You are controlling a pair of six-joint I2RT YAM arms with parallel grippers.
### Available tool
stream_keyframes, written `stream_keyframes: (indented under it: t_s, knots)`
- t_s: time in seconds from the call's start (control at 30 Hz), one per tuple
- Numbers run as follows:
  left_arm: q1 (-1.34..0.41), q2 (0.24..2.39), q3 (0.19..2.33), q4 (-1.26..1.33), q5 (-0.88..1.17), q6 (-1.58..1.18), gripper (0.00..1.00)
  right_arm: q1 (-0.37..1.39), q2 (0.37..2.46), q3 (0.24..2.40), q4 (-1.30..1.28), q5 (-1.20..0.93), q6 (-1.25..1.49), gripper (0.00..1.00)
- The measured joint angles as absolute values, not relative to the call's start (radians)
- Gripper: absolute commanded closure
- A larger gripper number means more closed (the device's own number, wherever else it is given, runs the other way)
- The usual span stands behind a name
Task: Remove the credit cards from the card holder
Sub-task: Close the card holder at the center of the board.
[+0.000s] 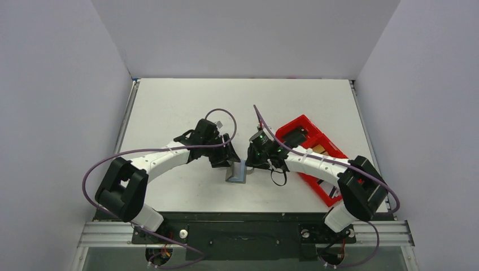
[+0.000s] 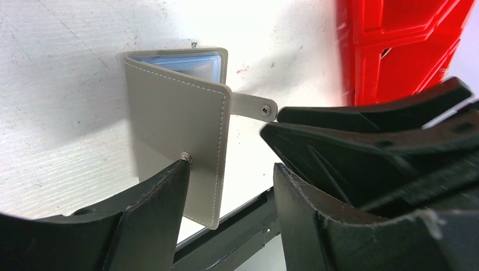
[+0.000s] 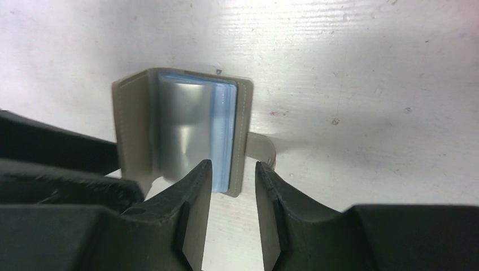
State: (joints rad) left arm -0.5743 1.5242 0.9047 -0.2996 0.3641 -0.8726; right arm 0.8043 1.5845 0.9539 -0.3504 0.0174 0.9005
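Note:
The grey card holder (image 1: 237,172) stands on edge on the table, half open between both grippers. In the left wrist view its taupe cover (image 2: 175,118) faces me, with the snap tab (image 2: 254,105) sticking out to the right. My left gripper (image 2: 231,166) is open, and its left fingertip (image 2: 179,169) sits at the cover's snap stud. My right gripper (image 3: 230,164) is open, its tips straddling the lower edge of the right flap and the blue-grey pockets (image 3: 223,135) without pinching them. No credit cards show in the pockets. A tan-yellow card (image 1: 320,149) lies in the red tray.
The long red tray (image 1: 305,127) lies right of the card holder, under the right arm, with a black block (image 1: 294,136) in its far end. In the left wrist view the tray (image 2: 395,51) stands close behind the right gripper. The table's near edge is just below the card holder.

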Motion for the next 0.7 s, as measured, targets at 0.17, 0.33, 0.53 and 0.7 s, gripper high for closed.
stream_keyframes:
  t_s: [0.17,0.33,0.53,0.7]
  knots:
    - [-0.586,1.531,0.923,-0.302,0.348,-0.888,0.44,0.804,1.499,0.953,-0.395,0.06,0.9,0.68]
    - [-0.606,1.559,0.945,-0.299,0.342,-0.899,0.35,0.801,1.452,0.936,-0.427,0.093,0.901,0.68]
    - [-0.636,1.604,0.962,-0.278,0.34,-0.914,0.34,0.798,1.445,0.868,-0.429,0.097,0.903,0.69]
    - [-0.643,1.657,0.962,-0.255,0.335,-0.938,0.34,0.797,1.446,0.844,-0.411,0.096,0.91,0.71]
